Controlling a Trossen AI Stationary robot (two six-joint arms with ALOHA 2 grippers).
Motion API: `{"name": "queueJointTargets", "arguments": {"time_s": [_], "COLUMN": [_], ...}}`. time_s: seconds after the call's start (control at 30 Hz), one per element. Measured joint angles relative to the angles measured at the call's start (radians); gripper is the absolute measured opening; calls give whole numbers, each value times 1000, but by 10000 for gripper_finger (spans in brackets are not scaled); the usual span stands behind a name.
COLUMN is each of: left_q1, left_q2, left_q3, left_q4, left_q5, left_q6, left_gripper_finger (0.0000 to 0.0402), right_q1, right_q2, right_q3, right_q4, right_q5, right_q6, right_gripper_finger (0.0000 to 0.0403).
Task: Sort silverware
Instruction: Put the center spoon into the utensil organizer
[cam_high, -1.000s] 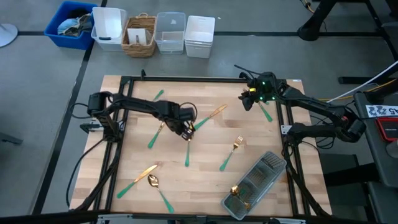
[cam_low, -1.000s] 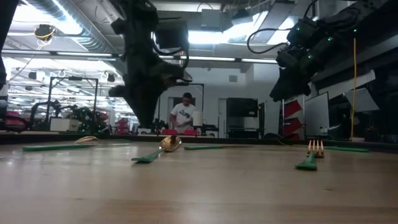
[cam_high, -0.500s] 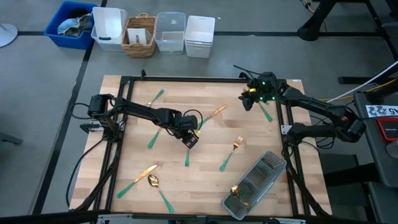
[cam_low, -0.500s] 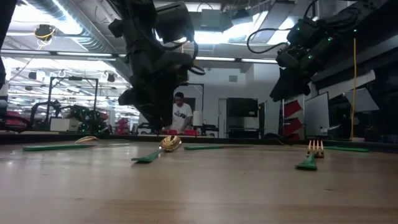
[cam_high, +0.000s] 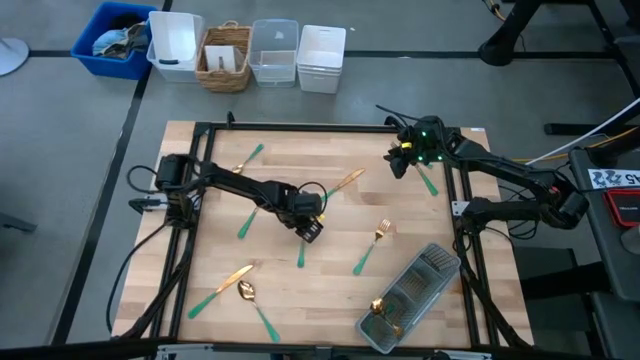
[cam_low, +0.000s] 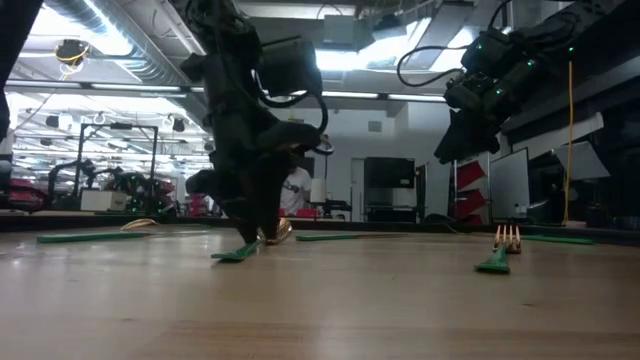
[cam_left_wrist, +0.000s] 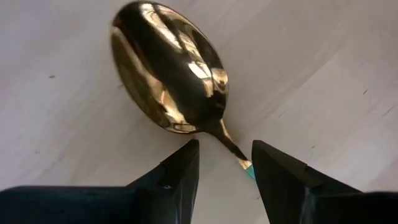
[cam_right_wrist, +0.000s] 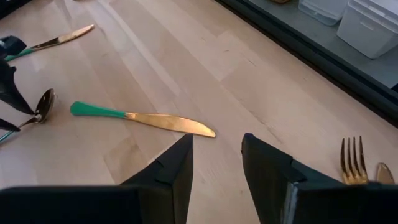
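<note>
Down at the tabletop, left gripper (cam_left_wrist: 221, 168) stands with fingers (cam_left_wrist: 180, 171) apart, straddling the neck of a gold spoon (cam_left_wrist: 171, 78) without gripping it; the bowl lies just ahead, teal handle running back beneath the gripper. Beyond it, more silverware (cam_high: 372, 245) lies scattered across the wooden table (cam_high: 330, 290). Right gripper (cam_high: 398, 160) hovers near the far right corner, fingers parted, nothing held, a knife (cam_right_wrist: 146, 119) ahead of it.
</note>
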Motion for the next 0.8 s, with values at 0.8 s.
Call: {"name": "queueJointTargets", "arguments": {"time_s": [0.8], "left_q1": [-11], "left_q2": [22], "left_q3": [1], "left_q4": [-79], "left_q5": [-42], "left_q6": [26], "left_gripper_finger": [10], "right_q1": [0], "right_q2": [0], "right_q3": [0], "right_q4": [1], "right_q5": [0], "right_q6": [0], "right_gripper_finger": [138]}}
